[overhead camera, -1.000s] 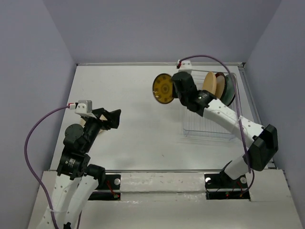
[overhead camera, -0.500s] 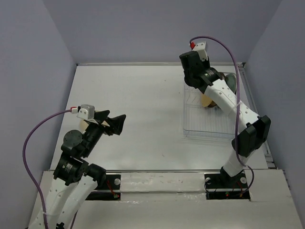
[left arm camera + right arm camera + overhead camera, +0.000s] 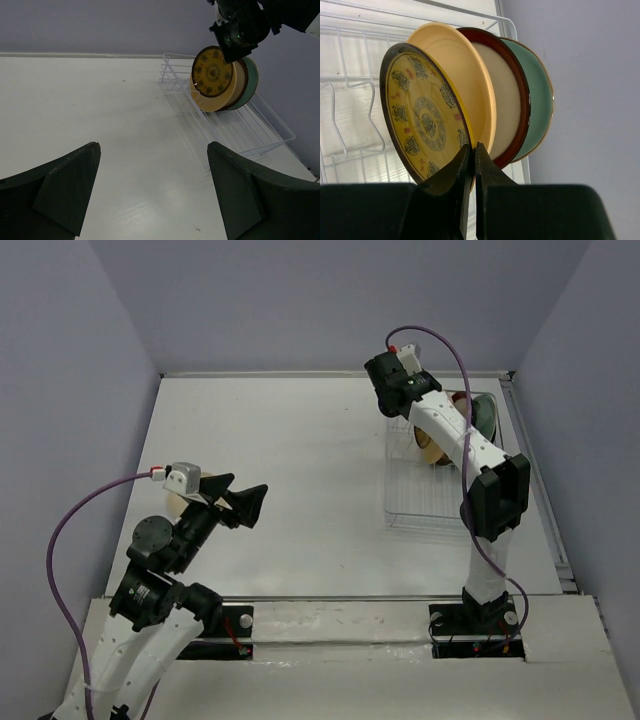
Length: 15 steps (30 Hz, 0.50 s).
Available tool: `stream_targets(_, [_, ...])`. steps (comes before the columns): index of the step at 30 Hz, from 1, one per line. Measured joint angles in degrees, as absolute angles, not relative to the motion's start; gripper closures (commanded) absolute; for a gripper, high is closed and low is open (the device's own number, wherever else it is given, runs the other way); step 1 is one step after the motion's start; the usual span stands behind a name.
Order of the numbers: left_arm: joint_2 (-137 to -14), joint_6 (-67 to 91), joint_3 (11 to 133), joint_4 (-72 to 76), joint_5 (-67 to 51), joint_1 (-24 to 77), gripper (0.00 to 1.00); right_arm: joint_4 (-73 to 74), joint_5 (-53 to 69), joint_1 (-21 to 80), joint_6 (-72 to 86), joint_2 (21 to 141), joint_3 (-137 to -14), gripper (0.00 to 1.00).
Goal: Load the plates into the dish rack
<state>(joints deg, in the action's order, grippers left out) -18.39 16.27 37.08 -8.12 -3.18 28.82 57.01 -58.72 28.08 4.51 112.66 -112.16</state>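
Right gripper [image 3: 472,155] has its two fingers pressed almost together on the rim of the small amber-yellow plate [image 3: 422,117], so it holds this plate with a thin pinch. From the left wrist camera I see that the grip is on the upper edge of the plate. The plate stands upright, with its patterned face turned toward the open part of the table [image 3: 300,460]. It is at the far end of the dish rack [image 3: 272,132], at the front of a row of plates that stand on edge. Just behind it, nearly touching, is the peach-orange plate [image 3: 465,80]. Next comes the beige plate [image 3: 502,105] with the dark red rim, and then the pale teal plate [image 3: 537,95], which is closest to the right wall. These three are bigger than the yellow one. I cannot tell if the yellow plate already sits on the wires or is a little above them, because no view shows this contact clearly.

Left gripper [image 3: 152,150] is well apart from the rack, on the left side of the table and above its surface. Its fingers [image 3: 62,192] are spread wide and it holds nothing.
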Motion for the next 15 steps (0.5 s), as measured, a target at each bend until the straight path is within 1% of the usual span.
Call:
stream_targets(12, [-18.1,16.1,37.1,-8.7,-2.6,28.9,0.01,57.8,-53.9,26.7,8.7,117.8,-112.1,0.93])
stream_targets(14, [-18.2,16.1,37.1,-8.7,-2.4,28.9,0.01,57.4,-53.2,26.5,9.2,118.7,-112.0,0.89])
stream_targets(15, [-18.2,16.1,37.1,-8.8,-2.4,28.9,0.01,57.2,-52.7,26.3,9.4,119.2,-111.9,0.81])
